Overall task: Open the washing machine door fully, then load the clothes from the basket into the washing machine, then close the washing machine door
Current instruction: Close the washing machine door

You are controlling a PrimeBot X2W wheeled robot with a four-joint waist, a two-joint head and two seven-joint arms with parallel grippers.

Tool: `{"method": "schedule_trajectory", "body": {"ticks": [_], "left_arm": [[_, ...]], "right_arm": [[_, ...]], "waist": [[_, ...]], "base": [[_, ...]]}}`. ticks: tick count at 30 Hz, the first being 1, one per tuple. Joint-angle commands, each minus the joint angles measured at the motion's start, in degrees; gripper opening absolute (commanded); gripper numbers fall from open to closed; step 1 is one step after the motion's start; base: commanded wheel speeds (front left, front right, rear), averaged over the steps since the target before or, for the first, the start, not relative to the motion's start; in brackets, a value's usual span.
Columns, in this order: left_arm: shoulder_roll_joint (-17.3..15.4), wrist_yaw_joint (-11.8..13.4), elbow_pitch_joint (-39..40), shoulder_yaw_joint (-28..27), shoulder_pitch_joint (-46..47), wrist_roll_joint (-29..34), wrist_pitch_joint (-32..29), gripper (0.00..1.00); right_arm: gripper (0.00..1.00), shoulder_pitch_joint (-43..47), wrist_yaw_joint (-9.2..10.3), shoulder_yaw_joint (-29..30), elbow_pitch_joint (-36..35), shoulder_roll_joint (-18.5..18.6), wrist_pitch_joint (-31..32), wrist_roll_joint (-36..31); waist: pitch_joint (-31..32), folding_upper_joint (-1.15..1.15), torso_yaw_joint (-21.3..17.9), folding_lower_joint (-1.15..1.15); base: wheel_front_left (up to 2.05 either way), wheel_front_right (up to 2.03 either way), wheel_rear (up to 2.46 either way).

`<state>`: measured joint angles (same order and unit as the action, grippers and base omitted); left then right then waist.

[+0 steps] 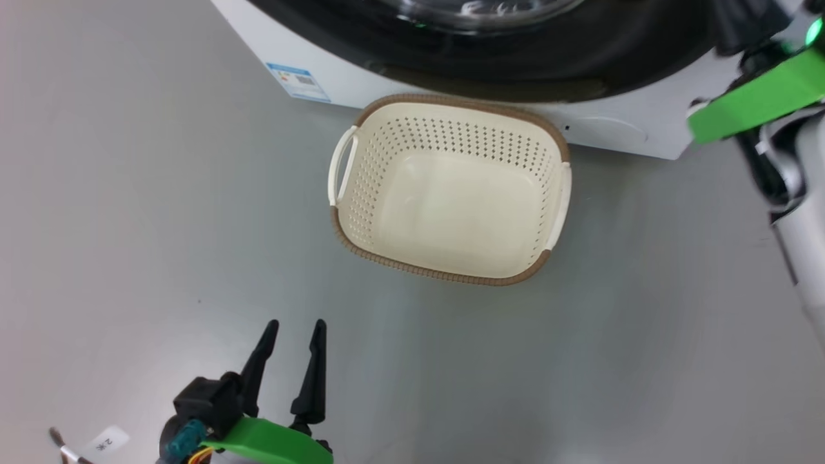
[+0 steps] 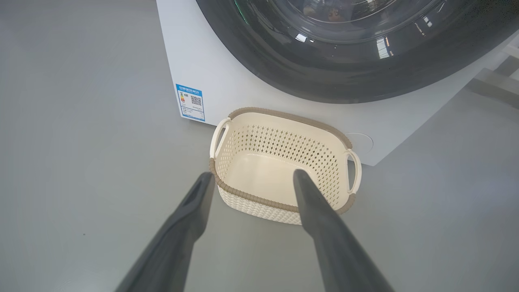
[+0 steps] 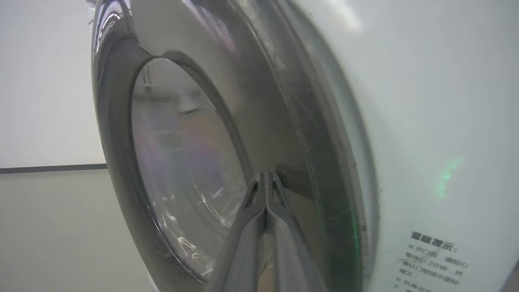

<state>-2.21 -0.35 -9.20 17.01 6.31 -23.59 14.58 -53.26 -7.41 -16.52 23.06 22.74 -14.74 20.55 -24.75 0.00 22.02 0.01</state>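
Observation:
The cream basket [image 1: 412, 142] [image 2: 284, 142] stands on the floor right in front of the washing machine [image 1: 361, 84] [image 2: 227, 89] and holds nothing. The washing machine door [image 1: 548, 51] [image 2: 284, 69] [image 3: 279, 121] lies against the white front [image 3: 425, 121]. A small orange-brown patch of the clothes [image 2: 332, 14] shows behind the glass. My right gripper [image 3: 265, 174] is shut, empty, its tips at the door's black rim. Well short of the basket, my left gripper [image 1: 296, 325] [image 2: 251, 174] hangs open above the floor with nothing between its fingers.
Grey floor surrounds the basket on the left, front and right. A blue label sticker [image 1: 298, 80] [image 2: 190, 102] marks the machine's lower left corner. My right arm's green bracket [image 1: 754, 96] and pale forearm [image 1: 805, 245] run along the right edge.

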Motion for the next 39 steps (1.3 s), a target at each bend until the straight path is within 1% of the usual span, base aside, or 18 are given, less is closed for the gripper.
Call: {"method": "schedule_trajectory", "body": {"ticks": [1,3,8,13,18,22,23,25,26,27,29,30,31,32,39], "left_arm": [[-0.66,-0.17,1.35,-1.29,0.64,-0.65,0.41,1.00],[-0.66,-0.31,1.40,-0.62,0.71,-0.85,0.41,1.00],[-0.66,-0.51,1.28,-0.05,0.80,-1.18,0.41,1.00],[-0.66,-0.53,1.24,-0.05,0.40,-1.78,0.41,1.00],[-0.66,-0.92,1.49,-0.96,-0.08,-1.91,0.41,1.00],[-0.66,-0.95,1.32,-2.70,-0.81,-1.39,0.41,1.00],[-0.66,-0.82,1.24,-3.31,-1.07,-1.06,0.41,1.00],[-0.66,-0.64,0.87,-4.65,-1.71,-0.06,0.41,1.00],[-0.66,-0.80,0.70,-5.22,-2.11,0.19,0.41,1.00],[-0.66,-0.90,0.47,-5.76,-2.55,0.68,0.41,1.00],[-0.66,-0.89,0.09,-6.98,-3.47,1.67,0.41,1.00],[-0.66,-0.95,0.25,-7.64,-3.89,2.02,0.41,1.00],[-0.66,-1.00,0.47,-8.29,-4.35,2.48,0.41,1.00],[-0.66,-0.96,0.63,-8.98,-4.89,2.79,0.41,1.00],[-0.66,-0.46,1.59,-11.95,-9.48,4.29,0.41,1.00]], "right_arm": [[0.00,-1.51,-0.08,0.55,-0.91,0.38,-0.26,-0.73],[0.00,-3.03,-0.08,1.46,-0.28,1.06,-0.26,-2.17],[0.00,-5.31,-0.08,3.12,1.51,1.40,-0.26,-4.57],[0.00,-4.28,-0.08,3.88,1.74,0.86,-0.26,-5.02],[0.00,0.35,-0.08,3.41,-1.92,-0.93,-0.26,-4.45],[0.00,6.96,-0.08,3.26,-6.76,-2.34,-0.26,-4.08],[0.02,8.76,-0.08,3.51,-7.96,-2.81,-0.26,-3.81],[0.15,12.49,-0.08,3.55,-9.95,-3.45,-0.26,-3.48],[0.26,14.38,-0.08,3.49,-10.74,-3.72,-0.26,-3.45],[0.35,16.21,-0.08,3.42,-11.37,-3.97,-0.26,-3.48],[0.50,19.88,-0.08,3.67,-12.53,-4.65,-0.26,-3.46],[0.71,21.63,-0.08,4.01,-13.15,-5.09,-0.26,-3.43],[0.89,23.36,-0.08,4.42,-13.74,-5.57,-0.26,-3.47],[1.00,25.05,-0.08,4.69,-14.37,-6.02,-0.26,-3.51],[1.00,37.11,-0.08,6.76,-16.87,-9.35,-0.26,-4.13]], "waist": [[-1.08,0.00,1.19,-0.01],[-1.50,0.00,1.75,-0.01],[-1.44,0.00,2.51,-0.01],[0.04,0.00,2.37,-0.01],[2.47,0.00,0.72,-0.01],[5.32,0.00,-1.72,-0.01],[6.17,0.00,-2.49,-0.01],[7.97,0.00,-4.13,-0.01],[8.92,0.00,-5.01,-0.01],[9.83,0.00,-5.87,-0.01],[11.64,0.00,-7.67,-0.01],[12.50,0.00,-8.59,-0.01],[13.33,0.00,-9.52,-0.01],[14.17,0.00,-10.42,-0.01],[20.12,0.00,-16.13,-0.01]], "base": [[0.00,0.00,0.00],[0.00,0.00,0.00],[0.00,0.00,0.00],[0.00,0.00,0.00],[0.00,0.00,0.00],[0.00,0.00,0.00],[0.00,0.00,0.00],[0.00,0.00,0.00],[0.00,0.00,0.00],[0.00,0.00,0.00],[0.00,0.00,0.00],[0.00,0.00,0.00],[0.00,0.00,0.00],[0.00,0.00,0.00],[0.00,0.00,0.00]]}}
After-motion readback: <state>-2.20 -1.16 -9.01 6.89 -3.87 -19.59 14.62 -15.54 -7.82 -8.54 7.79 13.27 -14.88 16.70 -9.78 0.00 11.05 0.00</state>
